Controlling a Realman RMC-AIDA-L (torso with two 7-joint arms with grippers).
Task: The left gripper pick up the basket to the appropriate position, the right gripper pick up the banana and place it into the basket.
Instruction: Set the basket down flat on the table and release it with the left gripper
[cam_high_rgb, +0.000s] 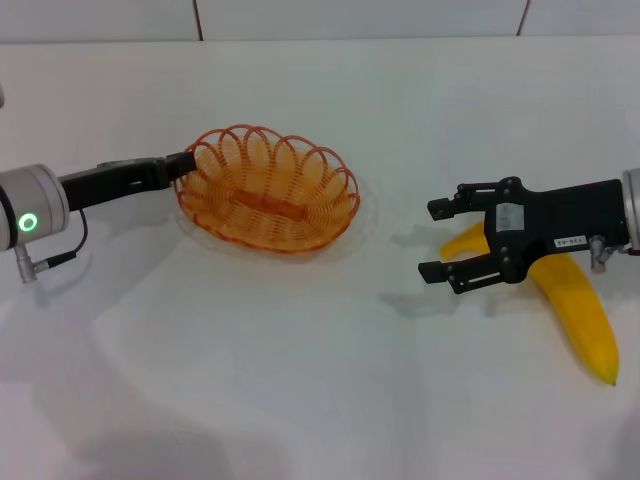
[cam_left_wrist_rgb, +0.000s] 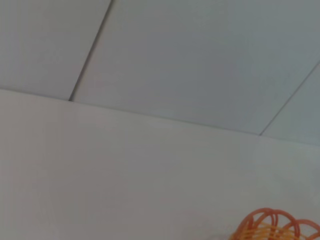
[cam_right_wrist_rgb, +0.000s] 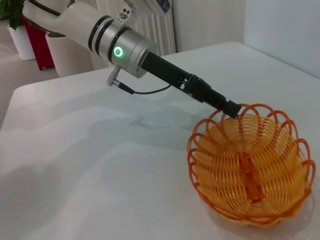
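The orange wire basket (cam_high_rgb: 266, 190) sits left of centre on the white table. My left gripper (cam_high_rgb: 186, 163) reaches in from the left, and its fingers are closed on the basket's left rim. The right wrist view shows this grip (cam_right_wrist_rgb: 231, 108) on the basket (cam_right_wrist_rgb: 250, 167). A part of the basket's rim (cam_left_wrist_rgb: 275, 227) shows in the left wrist view. The yellow banana (cam_high_rgb: 577, 308) lies on the table at the right. My right gripper (cam_high_rgb: 436, 240) is open and empty. It hovers over the banana's upper end with its fingers pointing left, past the banana.
The white table (cam_high_rgb: 300, 380) runs back to a tiled wall (cam_high_rgb: 360, 15). The right wrist view shows the table's far edge (cam_right_wrist_rgb: 60, 80), with a radiator and pots beyond it.
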